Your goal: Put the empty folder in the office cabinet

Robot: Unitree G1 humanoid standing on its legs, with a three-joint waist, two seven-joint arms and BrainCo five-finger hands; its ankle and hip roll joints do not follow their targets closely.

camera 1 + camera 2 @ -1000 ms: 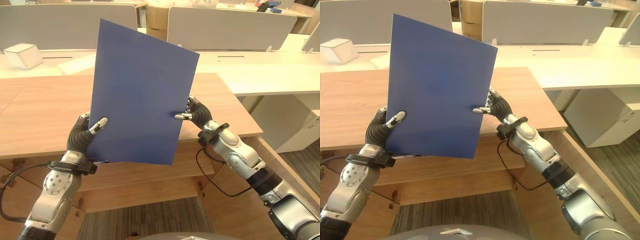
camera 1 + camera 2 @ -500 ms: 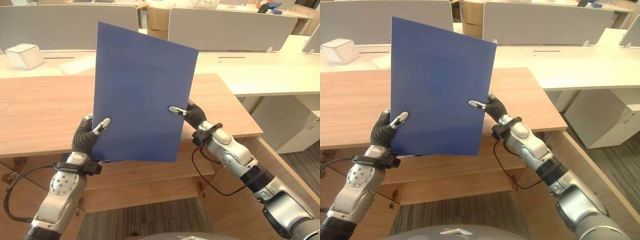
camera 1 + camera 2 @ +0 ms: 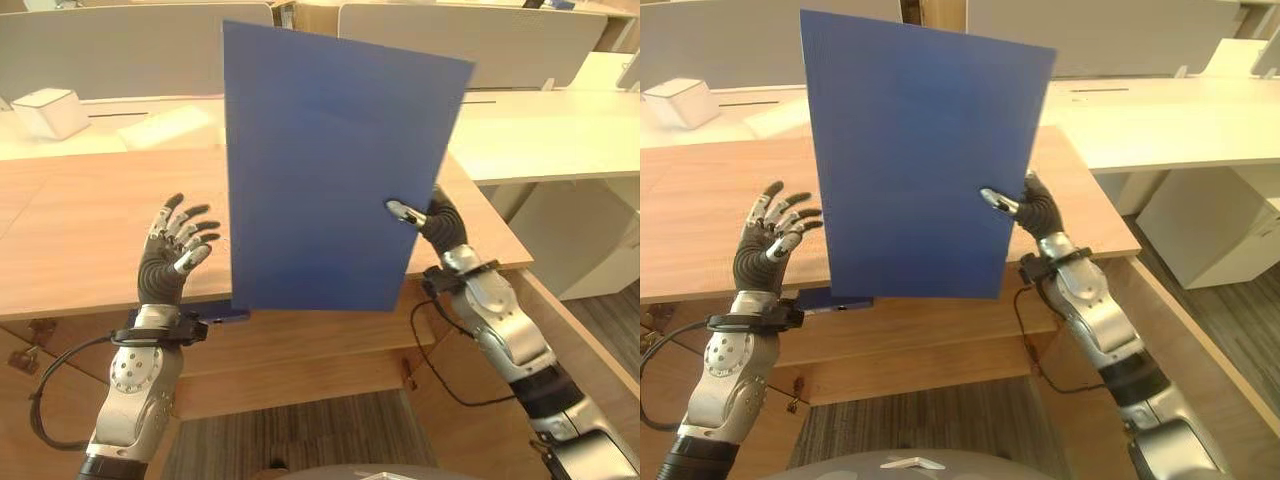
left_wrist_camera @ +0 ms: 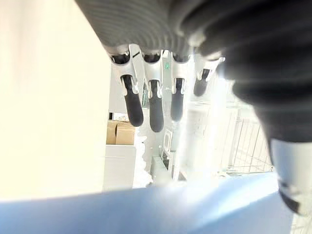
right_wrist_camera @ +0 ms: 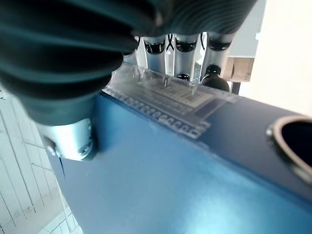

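One hand, right hand (image 3: 432,215), pinches folder (image 3: 330,170); fingers (image 5: 183,53) partly hidden behind.

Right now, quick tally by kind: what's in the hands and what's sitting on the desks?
Blue folder: 1, pinched at its edge by the right hand; the left hand is open beside it
White box: 1, on the pale back desk
Flat white object: 1, on the same desk
Total: 3
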